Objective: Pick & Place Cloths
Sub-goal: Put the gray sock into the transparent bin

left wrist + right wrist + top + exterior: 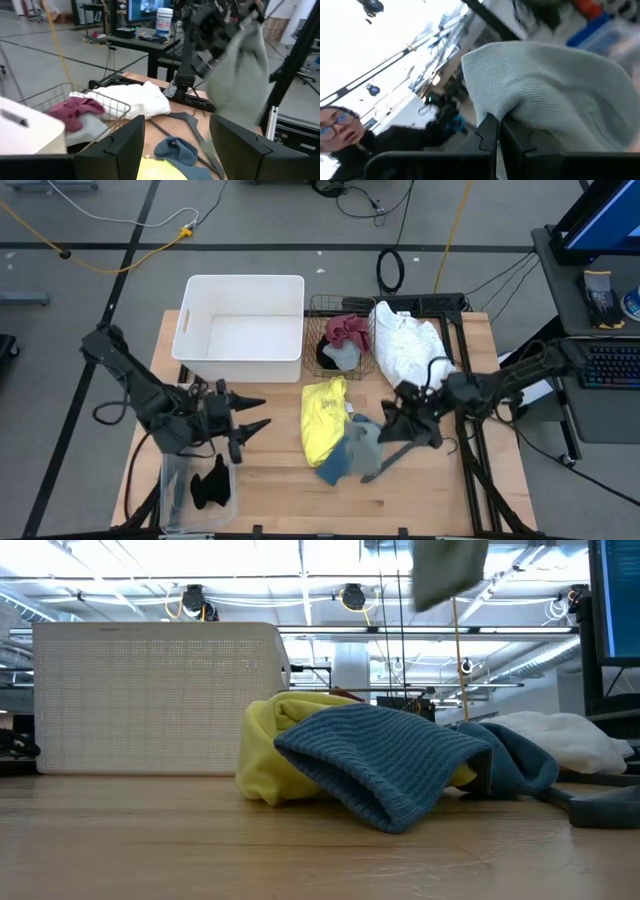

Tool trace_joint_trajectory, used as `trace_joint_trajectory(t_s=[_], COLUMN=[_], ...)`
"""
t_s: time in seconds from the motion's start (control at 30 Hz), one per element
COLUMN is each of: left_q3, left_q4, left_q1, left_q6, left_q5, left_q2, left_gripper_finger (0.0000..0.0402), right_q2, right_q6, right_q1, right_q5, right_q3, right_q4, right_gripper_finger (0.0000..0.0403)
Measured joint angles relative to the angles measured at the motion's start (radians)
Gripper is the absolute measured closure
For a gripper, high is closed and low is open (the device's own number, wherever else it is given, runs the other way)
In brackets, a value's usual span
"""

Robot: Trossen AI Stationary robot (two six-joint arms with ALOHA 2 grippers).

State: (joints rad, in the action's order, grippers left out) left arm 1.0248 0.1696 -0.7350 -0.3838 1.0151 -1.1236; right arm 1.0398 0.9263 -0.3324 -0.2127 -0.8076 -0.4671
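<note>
From above, you see a wooden tabletop (280, 490) carrying a smooth white plastic bin (241, 328) and beside it a wire basket (340, 345) holding a maroon cloth (348, 330) and a small grey one. A crumpled white garment (408, 345) lies just right of the basket, a yellow cloth (322, 418) lies at mid-table, and a blue-teal cloth (335, 465) touches its near edge. Your right gripper (393, 425) has its jaws shut on a grey-green cloth (365, 442), above the dark hanger (385, 462); your left gripper (258, 412) waits near the clear box holding a black cloth (211, 485), jaws parted and empty. At table height, you see the blue-teal cloth's coarse ribbed knit draped over the soft yellow cloth, the bin's wall behind, and the grey-green cloth hanging clear of the tabletop at the top. From the left wrist, the grey-green cloth dangles limp from your right gripper, over the hanger. From the right wrist, fine ribbing shows on the cloth pinched between the closed jaws; a person appears beyond. No writing is legible anywhere.
</note>
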Motion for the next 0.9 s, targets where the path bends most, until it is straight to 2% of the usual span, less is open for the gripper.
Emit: trace_joint_trajectory(t_s=[0.27, 0.53, 0.9], left_q3=[0.0, 0.0, 0.0], left_q4=[-0.174, -0.297, -0.339], left_q1=[0.082, 0.14, 0.199], left_q6=[0.108, 0.205, 0.233], left_q5=[-0.164, -0.278, -0.312], left_q2=[-0.072, -0.146, -0.185], left_gripper_finger=[0.0174, 0.0174, 0.0174], right_q2=[0.064, 0.175, 0.347], right_q6=[-0.238, -0.429, -0.543], right_q1=[0.102, 0.154, 0.168], right_q5=[-0.028, -0.026, -0.025], right_q3=[-0.144, -0.267, -0.358], right_q4=[0.0, -0.001, -0.07], right_gripper_finger=[0.0403, 0.0403, 0.0403])
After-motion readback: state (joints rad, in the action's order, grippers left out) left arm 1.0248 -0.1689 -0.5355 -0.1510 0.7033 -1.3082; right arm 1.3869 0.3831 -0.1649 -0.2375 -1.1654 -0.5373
